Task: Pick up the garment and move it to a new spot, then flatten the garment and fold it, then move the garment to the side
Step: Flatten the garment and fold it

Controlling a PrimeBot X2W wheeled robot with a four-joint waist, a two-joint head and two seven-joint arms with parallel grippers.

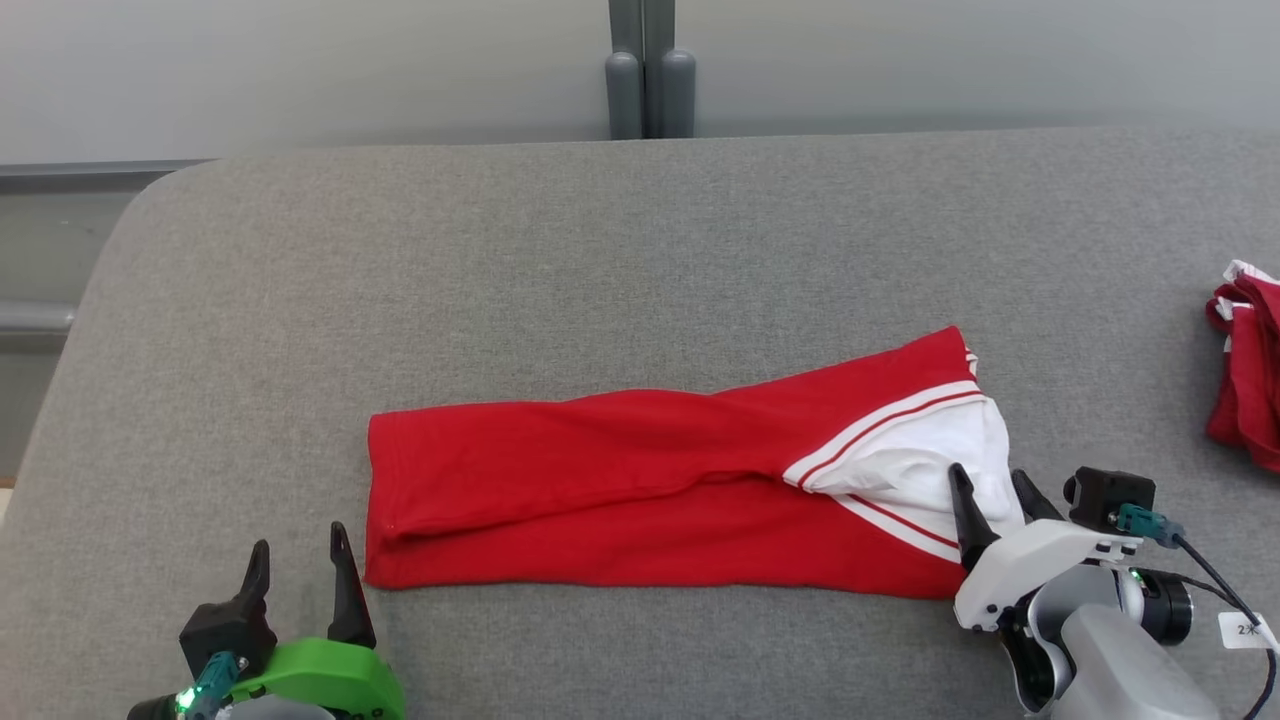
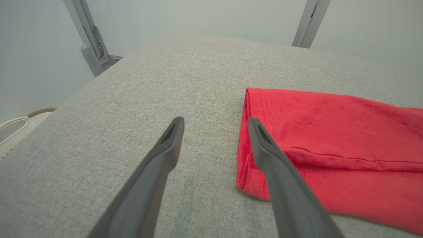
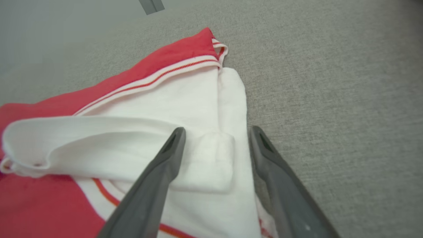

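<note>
Grey woven cushion (image 1: 640, 250), long flat red-and-white garment (image 1: 620, 470), left gripper (image 1: 300, 537) and right gripper (image 1: 988, 472) both spread, empty.

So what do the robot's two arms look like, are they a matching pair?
Not quite. Both have two long, dark, pointed fingers. The left end effector sits on a bright green rounded housing with a small green light. The right end effector has a white housing on a pale grey forearm, with a teal plug, a black cable and a small white tag.
</note>
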